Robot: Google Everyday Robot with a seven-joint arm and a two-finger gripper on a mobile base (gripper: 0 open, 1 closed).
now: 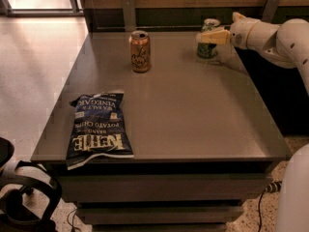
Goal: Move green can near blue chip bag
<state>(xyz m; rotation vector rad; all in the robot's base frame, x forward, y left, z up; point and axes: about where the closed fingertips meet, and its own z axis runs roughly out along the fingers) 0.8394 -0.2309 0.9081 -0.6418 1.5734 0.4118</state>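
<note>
Camera view: the green can (207, 50) is seen standing upright at the far right corner of the grey counter (193, 115), close to the back edge and the dark wall behind it. The pincer (214, 36) is brought in from the right at the can's upper half, a pale yellowish part of it laid across the front of the can just under the silver top. The pincer is wide open, not clamped on the can. The white arm (270, 35) is stretched in from the right edge of the picture, above the counter's right side.

The blue chip bag (99, 127) is laid flat at the near left corner of the counter, its white lettering turned upside down to the viewer and its lower edge reaching the counter's front rim. The bag and the green can are well apart, at opposite corners. An orange-tan can (140, 52) is stood upright at the back of the counter, left of the green can and between it and the bag's side. Part of a dark chair (21, 197) is seen on the floor at lower left.
</note>
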